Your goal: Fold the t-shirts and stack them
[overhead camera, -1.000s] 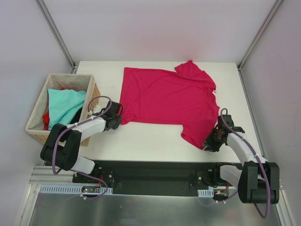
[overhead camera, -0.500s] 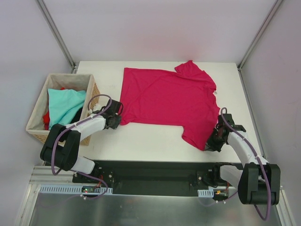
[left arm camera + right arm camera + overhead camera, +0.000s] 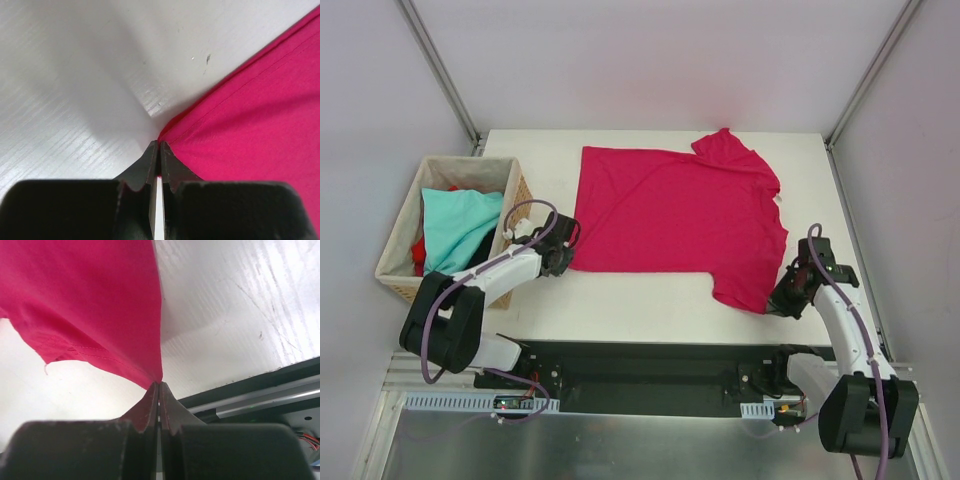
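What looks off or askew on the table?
Only the crimson t-shirt: it lies slightly askew, its far sleeve bunched rather than flat. The left pincer and right pincer are shut on its near corners. Nothing looks spilled or damaged.

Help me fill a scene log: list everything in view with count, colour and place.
table: one, white, in front of the arms.
basket: one, tan wicker, left of the table.
crimson t-shirt: one, crimson-magenta, spread out on the table.
teal t-shirt: one, light teal, on top in the basket.
red garment: one, red, in the basket, mostly hidden.
left claw: one, black, shut on the crimson t-shirt's near left corner.
right claw: one, black, shut on its near right corner.
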### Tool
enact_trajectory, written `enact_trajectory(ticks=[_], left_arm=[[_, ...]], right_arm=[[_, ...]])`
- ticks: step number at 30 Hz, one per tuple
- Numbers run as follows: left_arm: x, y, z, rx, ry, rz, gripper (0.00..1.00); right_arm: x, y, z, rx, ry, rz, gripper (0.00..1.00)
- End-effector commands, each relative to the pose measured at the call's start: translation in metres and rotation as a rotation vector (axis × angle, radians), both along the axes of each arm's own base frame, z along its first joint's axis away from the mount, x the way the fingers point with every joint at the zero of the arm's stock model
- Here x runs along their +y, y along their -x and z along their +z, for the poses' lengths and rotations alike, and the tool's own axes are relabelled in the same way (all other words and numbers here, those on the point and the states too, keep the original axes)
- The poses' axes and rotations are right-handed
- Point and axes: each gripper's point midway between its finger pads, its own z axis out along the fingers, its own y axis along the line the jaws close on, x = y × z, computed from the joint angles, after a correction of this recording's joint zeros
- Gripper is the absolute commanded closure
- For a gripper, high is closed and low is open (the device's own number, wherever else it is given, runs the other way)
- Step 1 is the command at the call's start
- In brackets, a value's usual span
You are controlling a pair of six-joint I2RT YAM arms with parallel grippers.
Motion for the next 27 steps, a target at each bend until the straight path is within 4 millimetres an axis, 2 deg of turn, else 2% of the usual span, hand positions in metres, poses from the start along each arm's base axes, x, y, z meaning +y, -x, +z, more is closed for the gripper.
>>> enact_trajectory(ticks=[1,15,27], left_arm=[[0.013,0.004,0.012,-0.017,-0.080,-0.009,1.00],[0.020,0.022,-0.002,0.033,-0.097,-0.014,1.00],[0.021,0.015,0.017,-0.018,-0.127,-0.082,1.00]], right_arm=[[-0.010,0.003,0.016,-0.013,0.029,-0.031,1.00],[-0.007,0.009,0.020,-0.013,-0.005,-0.061,0.99],[-0.005,-0.001,0.039,-0.093,-0.018,-0.056,1.00]])
